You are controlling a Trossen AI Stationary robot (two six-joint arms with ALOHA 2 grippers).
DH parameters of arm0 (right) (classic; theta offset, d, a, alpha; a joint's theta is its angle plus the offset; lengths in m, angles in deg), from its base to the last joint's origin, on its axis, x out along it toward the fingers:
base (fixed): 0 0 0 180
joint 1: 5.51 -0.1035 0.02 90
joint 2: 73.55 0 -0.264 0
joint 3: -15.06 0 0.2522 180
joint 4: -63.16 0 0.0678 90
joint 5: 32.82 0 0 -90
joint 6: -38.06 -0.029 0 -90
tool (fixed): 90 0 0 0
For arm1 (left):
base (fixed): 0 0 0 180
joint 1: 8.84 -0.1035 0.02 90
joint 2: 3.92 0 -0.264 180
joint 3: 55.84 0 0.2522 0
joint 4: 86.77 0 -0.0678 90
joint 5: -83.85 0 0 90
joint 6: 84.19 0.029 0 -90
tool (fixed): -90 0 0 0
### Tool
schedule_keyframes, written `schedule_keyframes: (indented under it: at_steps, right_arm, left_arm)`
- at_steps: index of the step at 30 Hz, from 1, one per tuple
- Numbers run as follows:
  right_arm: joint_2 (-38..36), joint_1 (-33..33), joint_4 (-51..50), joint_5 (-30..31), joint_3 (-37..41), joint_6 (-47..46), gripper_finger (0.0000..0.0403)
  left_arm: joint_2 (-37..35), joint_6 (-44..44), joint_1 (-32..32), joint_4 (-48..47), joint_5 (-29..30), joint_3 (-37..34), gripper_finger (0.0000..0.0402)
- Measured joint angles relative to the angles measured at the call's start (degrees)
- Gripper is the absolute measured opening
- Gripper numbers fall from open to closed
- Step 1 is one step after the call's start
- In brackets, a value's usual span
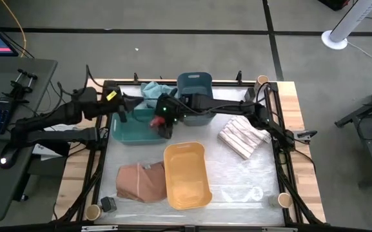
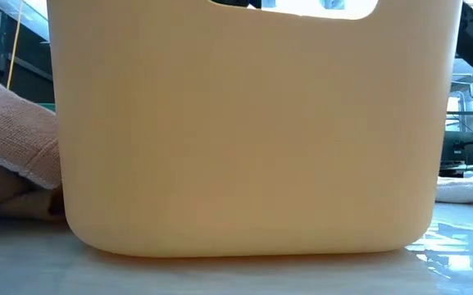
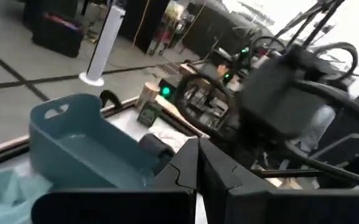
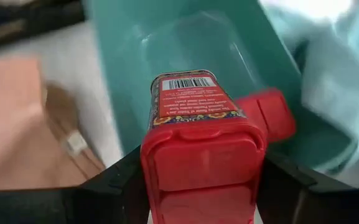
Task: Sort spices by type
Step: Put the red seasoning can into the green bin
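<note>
At the near left corner of the surface (image 1: 237,177) in the high view, a dark grey spice box (image 1: 108,204) lies just beside a tan round jar (image 1: 93,212). Farther in, a brownish cloth (image 1: 139,180) lies against the left side of the yellow bin (image 1: 187,175), which fills almost the whole low view. Up at the left, the left arm reaches in from the edge, and its left gripper (image 3: 196,163) is clenched with nothing between the fingers, hovering by the far left corner of the green bin (image 1: 126,130). The right arm stretches across from the right side, and the right gripper (image 4: 204,186) is grasping a red spice box (image 4: 199,140) over the right end of the green bin; the right wrist view shows the box pinched at its lid end, label and barcode pointing down into the bin, where a second red box (image 4: 271,113) already lies against the wall. A light teal cloth (image 1: 155,89) sits at the far edge behind the green bin, with the blue bin (image 1: 195,87) just beside it. To the right, a striped cloth (image 1: 242,136) lies under the right arm. More tan round jars stand at the far right corner (image 1: 261,80) and the near right corner (image 1: 284,200).
</note>
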Motion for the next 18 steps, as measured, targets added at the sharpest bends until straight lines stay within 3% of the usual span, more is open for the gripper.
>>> schedule_keyframes:
  at_steps: [6, 10, 18]
  right_arm:
    - [1.7, 2.5, 1.5, -8.0, 0.0, -20.0, 0.0209]
    - [3.0, 3.1, 1.9, -11.8, 0.0, -29.3, 0.0209]
    - [3.5, 2.7, 0.2, -10.3, 0.0, -40.9, 0.0209]
  left_arm:
    - [-0.5, 6.8, 2.5, -4.8, 0.4, 0.0, 0.0]
    - [-0.4, 8.8, 4.7, -10.2, 4.9, 0.0, 0.0]
    - [2.1, 9.4, 9.8, -20.8, 16.3, 0.0, 0.0]
